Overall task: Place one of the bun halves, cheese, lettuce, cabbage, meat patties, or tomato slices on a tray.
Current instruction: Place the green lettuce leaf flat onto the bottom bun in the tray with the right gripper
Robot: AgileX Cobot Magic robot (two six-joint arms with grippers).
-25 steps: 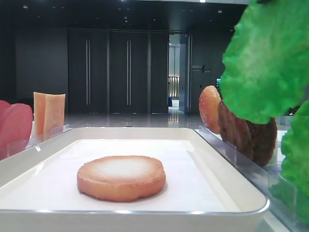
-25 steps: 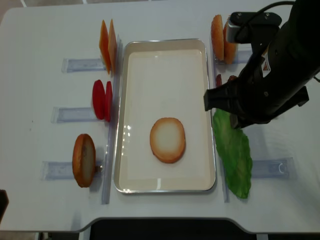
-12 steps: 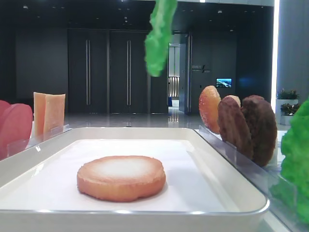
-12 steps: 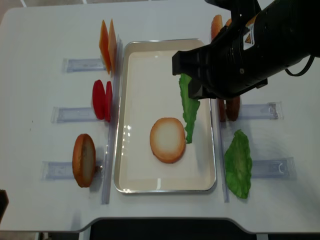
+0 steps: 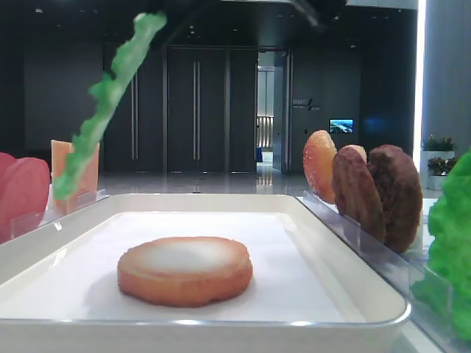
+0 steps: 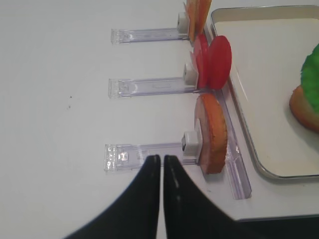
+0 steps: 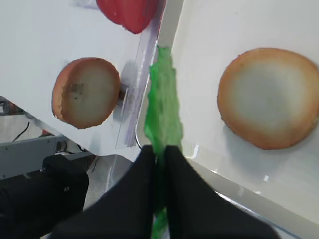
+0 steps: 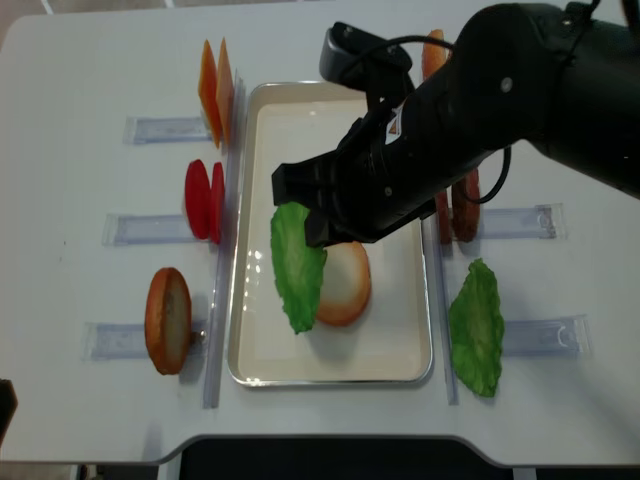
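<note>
your right gripper [image 7: 158, 154] fingers pinch the bright green ruffled plastic lettuce leaf [image 8: 297, 265], hanging over the large white rimmed tray [image 8: 260, 150] beside the golden round bun half [image 8: 347, 283]; next, lower and let go.

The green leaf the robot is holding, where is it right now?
The ruffled green plastic lettuce leaf hangs from the right gripper, in the overhead view over the left part of the white rectangular tray, beside the round tan bun half.

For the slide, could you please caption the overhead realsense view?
Right gripper dangles a lettuce leaf above the bun half on the white tray.
</note>
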